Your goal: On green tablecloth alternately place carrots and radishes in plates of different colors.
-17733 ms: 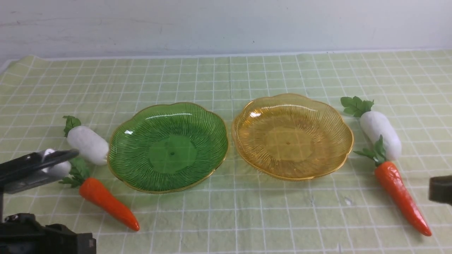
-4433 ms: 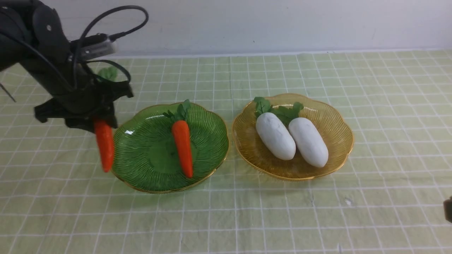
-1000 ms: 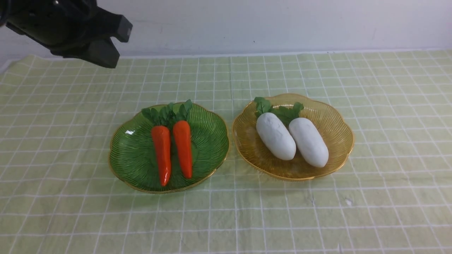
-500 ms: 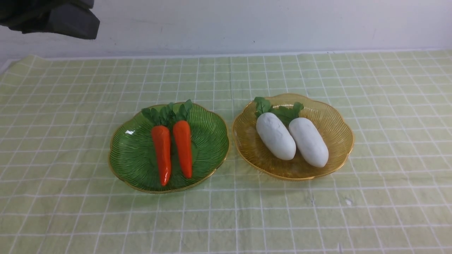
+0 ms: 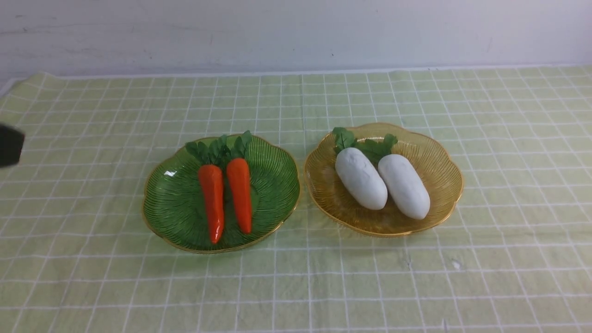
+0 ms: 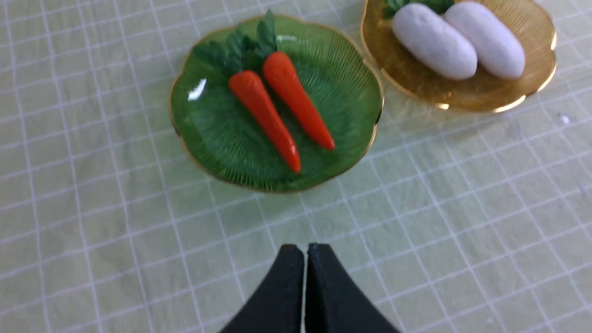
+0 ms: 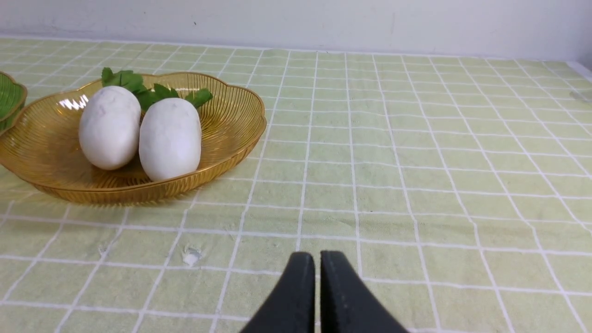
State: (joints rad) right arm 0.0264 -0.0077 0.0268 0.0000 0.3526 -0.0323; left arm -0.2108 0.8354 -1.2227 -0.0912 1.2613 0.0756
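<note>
Landmark: green plate on the green tablecloth. Both carrots lie side by side in it, leaves toward the wall. Just to its right, the amber plate holds both radishes, touching. Left gripper clenched, empty, above cloth on the near side of the green plate, apart from the carrots. Right gripper clenched, empty, well right of the radishes.
</note>
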